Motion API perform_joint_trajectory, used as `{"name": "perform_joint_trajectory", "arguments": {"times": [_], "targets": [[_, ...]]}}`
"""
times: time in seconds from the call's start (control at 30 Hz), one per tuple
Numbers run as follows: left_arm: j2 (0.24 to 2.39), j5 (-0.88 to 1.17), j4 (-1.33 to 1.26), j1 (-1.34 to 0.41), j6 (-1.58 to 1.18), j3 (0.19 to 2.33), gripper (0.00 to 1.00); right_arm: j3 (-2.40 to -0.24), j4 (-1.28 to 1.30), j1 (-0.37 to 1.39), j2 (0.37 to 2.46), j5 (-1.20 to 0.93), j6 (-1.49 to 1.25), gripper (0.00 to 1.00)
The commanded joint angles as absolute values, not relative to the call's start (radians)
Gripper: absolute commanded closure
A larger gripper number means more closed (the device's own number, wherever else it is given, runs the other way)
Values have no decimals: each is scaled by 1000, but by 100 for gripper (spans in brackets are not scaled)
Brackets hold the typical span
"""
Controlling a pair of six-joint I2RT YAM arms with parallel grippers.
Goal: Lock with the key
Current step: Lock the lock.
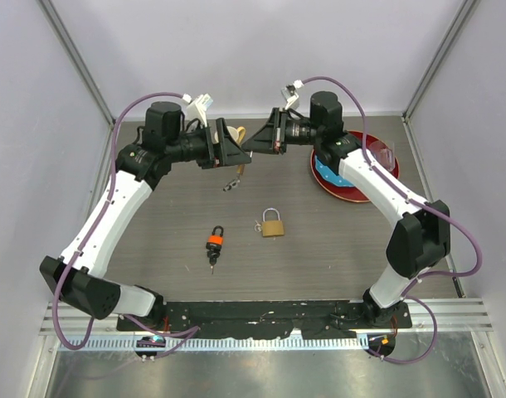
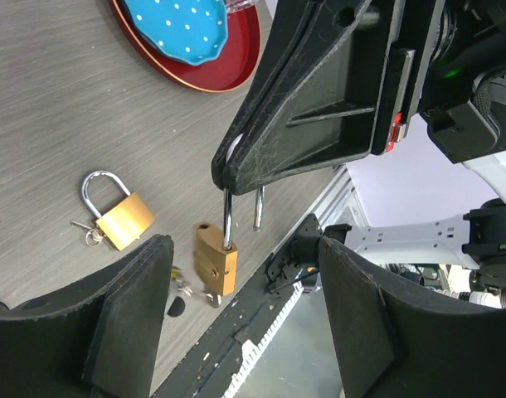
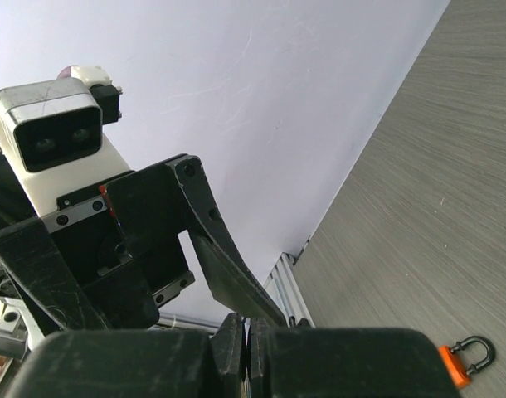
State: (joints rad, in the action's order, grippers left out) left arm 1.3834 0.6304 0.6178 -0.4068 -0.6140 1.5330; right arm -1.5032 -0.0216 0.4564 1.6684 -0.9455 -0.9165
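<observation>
A brass padlock (image 2: pixel 216 261) hangs in the air by its open steel shackle, which is pinched in the tips of my right gripper (image 2: pixel 228 178). That gripper is shut. Silver keys (image 2: pixel 182 287) show at the padlock's lower end. My left gripper (image 2: pixel 245 274) is open, its two fingers (image 2: pixel 128 319) standing wide on either side of the padlock without touching it. In the top view the two grippers meet tip to tip at the back of the table, left gripper (image 1: pixel 235 152) against right gripper (image 1: pixel 248 145), and the keys (image 1: pixel 231 184) dangle below them.
A second brass padlock (image 1: pixel 272 224) with keys and an orange-and-black padlock (image 1: pixel 215 243) lie on the table nearer the front. A red plate (image 1: pixel 350 192) holding a blue dotted piece sits at the back right. Walls close in the back and sides.
</observation>
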Motion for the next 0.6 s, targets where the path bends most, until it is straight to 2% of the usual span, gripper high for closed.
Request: {"name": "perform_joint_trajectory", "arguments": {"times": [0.0, 0.43, 0.57], "targets": [[1362, 609, 558, -408, -618, 1549, 30, -1529, -55, 451, 1602, -905, -957, 98], [1341, 583, 453, -410, -655, 1493, 41, -1457, -48, 420, 1545, -761, -1138, 98], [1344, 558, 423, -410, -657, 1486, 41, -1448, -48, 414, 1542, -755, -1177, 98]]}}
